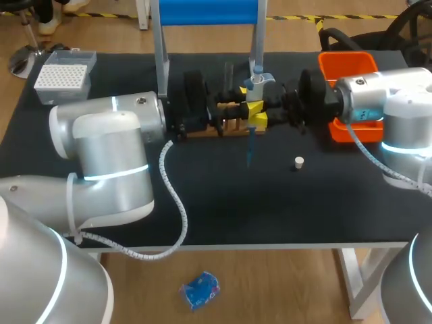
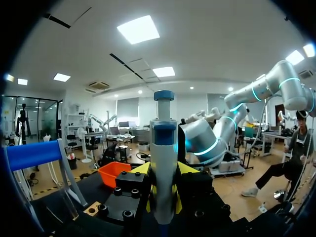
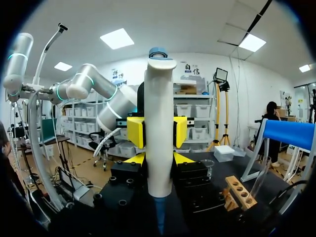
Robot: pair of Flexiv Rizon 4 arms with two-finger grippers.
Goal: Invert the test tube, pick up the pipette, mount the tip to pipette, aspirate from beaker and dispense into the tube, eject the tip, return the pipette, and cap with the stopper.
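Observation:
The pipette [image 1: 256, 84] stands upright over the middle of the table, its blue tip [image 1: 250, 150] pointing down, just in front of the wooden tube rack [image 1: 226, 127]. My left gripper [image 1: 246, 108] comes in from the left and is shut on the pipette body [image 2: 163, 168]. From the opposite side, my right gripper [image 1: 262, 116] has its yellow tips against both flanks of the white body [image 3: 159, 138], shut on it too. The small white stopper [image 1: 299, 162] lies on the mat to the right. A clear beaker [image 3: 208, 168] stands beyond the rack [image 3: 239, 192].
An orange tray [image 1: 347, 67] sits at the back right behind my right wrist. The white tip box [image 1: 62, 75] is at the back left corner. A blue-topped frame [image 1: 206, 13] stands behind the rack. The front of the black mat [image 1: 270, 209] is bare.

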